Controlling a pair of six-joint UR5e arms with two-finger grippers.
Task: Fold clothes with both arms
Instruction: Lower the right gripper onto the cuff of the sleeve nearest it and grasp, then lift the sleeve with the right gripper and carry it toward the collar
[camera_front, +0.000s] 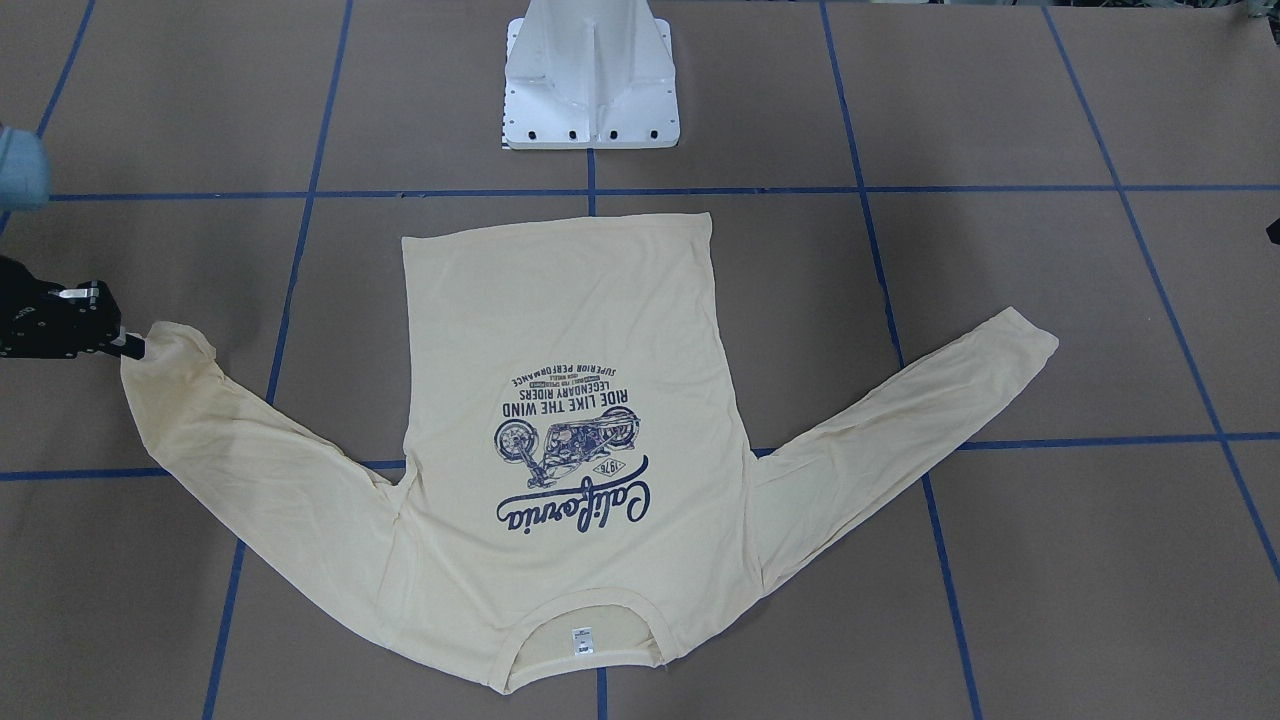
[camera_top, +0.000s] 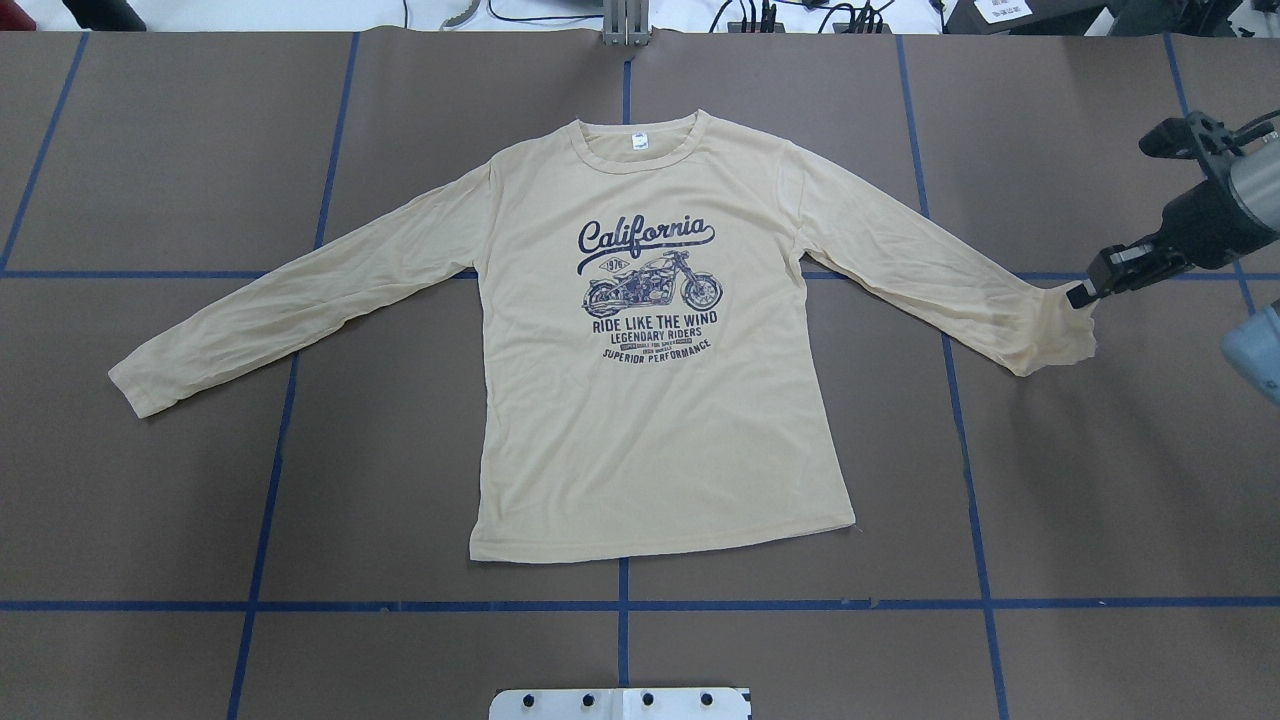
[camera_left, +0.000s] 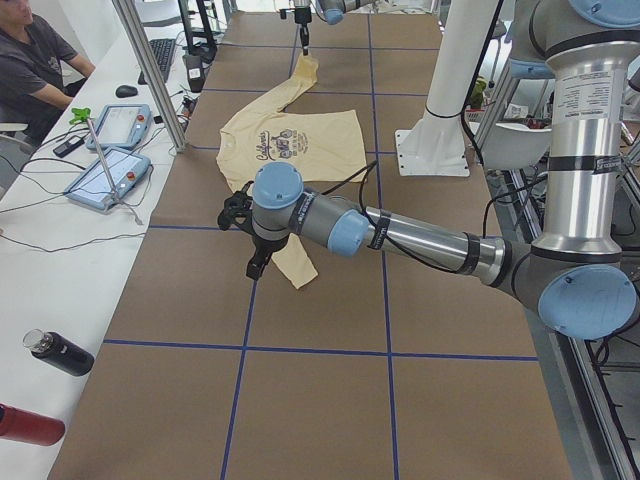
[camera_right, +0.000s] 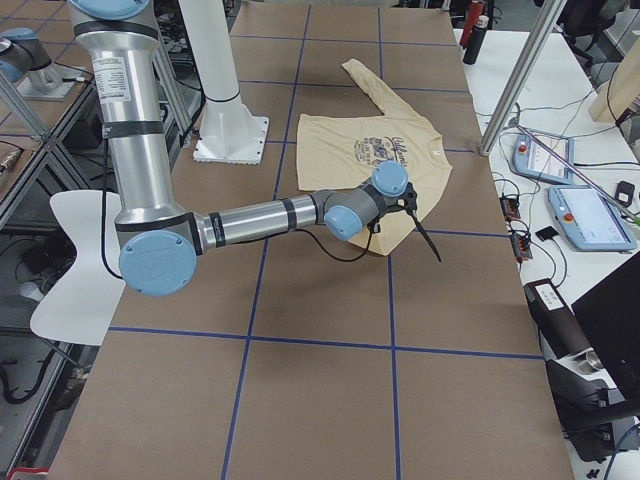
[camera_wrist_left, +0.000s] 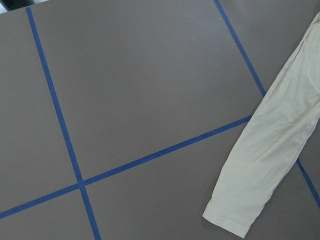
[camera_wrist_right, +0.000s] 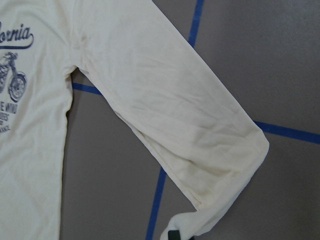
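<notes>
A: Front camera first. The cream T-shirt (camera_front: 575, 420) lies flat mid-worktop (camera_front: 1050, 560), print up, collar away from the white pedestal (camera_front: 590, 90). The right gripper (camera_front: 133, 347) is cut off by the frame edge, its fingers pinched tight on one cuff.

B: And the pedestal is cropped at the top.

A: Overhead agrees: thin fabric, a smooth body, both sleeves angled out. The held cuff is puckered and raised off the brown surface, while the other cuff lies flat.

B: The left end shows what those two views miss. The left gripper (camera_left: 255, 262) hovers above the worktop just beside the free cuff. It's small and dark, so I can't tell how its fingers are set.

A: There's a seated person (camera_left: 35, 60) at the side desk too, half out of frame.

B: From the right end, the near arm's wrist overlaps the held sleeve.

A: Left wrist camera: a crinkled sleeve end across blue tape lines (camera_wrist_left: 165, 151), with its own fingers out of shot.

B: Right wrist: sleeve crosses the frame, and one dark fingertip barely pokes in at the bottom edge.
</notes>
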